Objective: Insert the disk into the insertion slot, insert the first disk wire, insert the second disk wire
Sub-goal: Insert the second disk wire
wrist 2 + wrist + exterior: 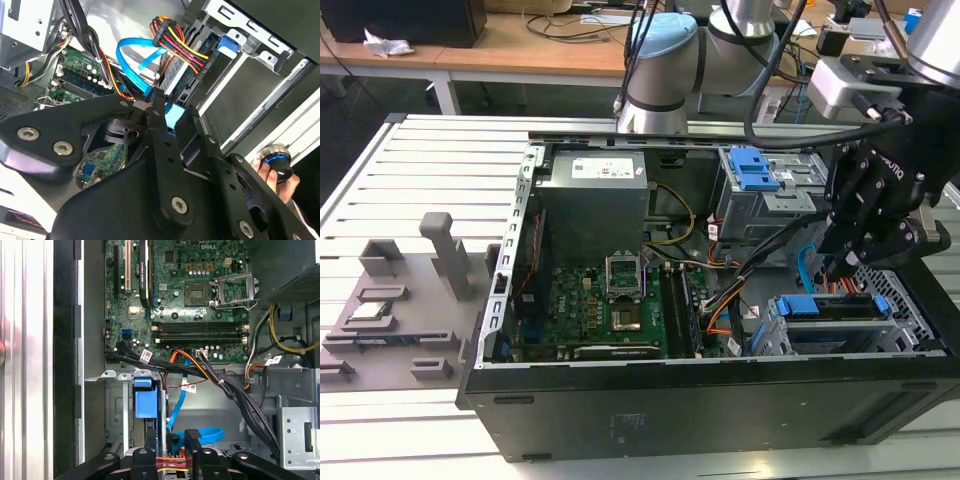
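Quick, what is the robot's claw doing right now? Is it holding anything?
Gripper: above the disk in the insertion slot, fingertips at a blue wire; open or shut cannot be told.

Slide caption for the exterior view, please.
Gripper reaches into the open computer case just above the blue-framed disk seated in its slot.

My arm (720,50) silver tubing with pale blue joint caps, black cables trailing, my hand (850,235) black linked plates studded with silver screws (172,204), white lettering on one side
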You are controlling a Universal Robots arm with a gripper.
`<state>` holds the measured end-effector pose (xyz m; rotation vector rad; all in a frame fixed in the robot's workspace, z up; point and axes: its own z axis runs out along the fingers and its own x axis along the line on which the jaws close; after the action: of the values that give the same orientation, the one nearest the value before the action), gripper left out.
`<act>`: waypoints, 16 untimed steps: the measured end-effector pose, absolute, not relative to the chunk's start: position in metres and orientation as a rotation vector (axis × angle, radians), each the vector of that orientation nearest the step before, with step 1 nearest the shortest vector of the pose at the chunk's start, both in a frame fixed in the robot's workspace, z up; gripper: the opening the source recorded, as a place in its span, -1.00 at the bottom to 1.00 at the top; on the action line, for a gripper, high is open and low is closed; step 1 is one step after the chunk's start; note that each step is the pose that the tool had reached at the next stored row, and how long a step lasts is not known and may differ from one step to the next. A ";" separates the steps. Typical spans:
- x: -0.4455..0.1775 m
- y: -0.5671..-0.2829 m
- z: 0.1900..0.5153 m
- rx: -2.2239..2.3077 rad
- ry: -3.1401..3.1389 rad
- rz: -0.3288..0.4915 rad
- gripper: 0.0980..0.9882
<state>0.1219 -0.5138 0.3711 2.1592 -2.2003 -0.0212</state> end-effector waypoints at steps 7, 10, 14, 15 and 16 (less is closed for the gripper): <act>0.122 -0.514 0.371 2.158 -2.199 -0.018 -0.86; 0.122 -0.516 0.371 2.157 -2.199 -0.017 -0.86; 0.123 -0.523 0.360 2.156 -2.197 -0.014 -0.86; 0.124 -0.523 0.357 2.156 -2.197 -0.014 -0.86; 0.125 -0.523 0.354 2.156 -2.197 -0.014 -0.86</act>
<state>0.1253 -0.5231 0.3537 2.1557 -2.1973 -0.0140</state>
